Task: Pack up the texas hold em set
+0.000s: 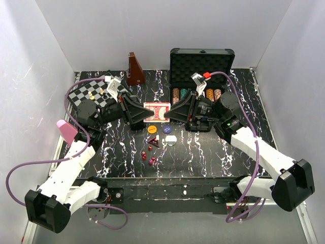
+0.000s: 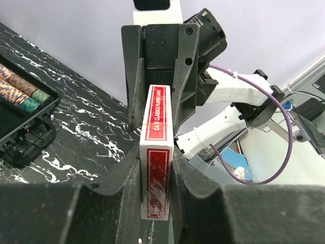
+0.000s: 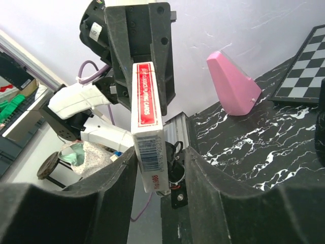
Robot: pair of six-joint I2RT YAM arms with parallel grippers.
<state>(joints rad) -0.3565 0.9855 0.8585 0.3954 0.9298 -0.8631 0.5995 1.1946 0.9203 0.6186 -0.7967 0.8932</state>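
Closest to the lens, my left gripper (image 2: 156, 165) is clamping one end of the red card deck (image 2: 157, 142), with both fingers (image 2: 117, 198) pressing on opposite faces. The deck is hanging in the air between my two arms, above the middle of the marbled black table (image 1: 213, 152). My right gripper (image 3: 160, 160) is straddling the deck's other end with its jaws partly apart. One finger (image 3: 111, 188) is lying against the deck, while a gap is showing on the other side.

Beyond the deck, the black case (image 1: 201, 57) is standing open at the table's far edge, with striped chip rows (image 1: 195, 94) lying in its base. Below the deck, the yellow button (image 1: 152, 129), blue button (image 1: 167, 129), white button (image 1: 171, 139) and small red dice (image 1: 151, 152) are lying loose on the table.

The chessboard (image 1: 91, 91) is sitting at the far left, the brown pyramid (image 1: 134, 69) is standing left of the case, and a pink wedge (image 1: 66, 130) is standing beside my left arm.
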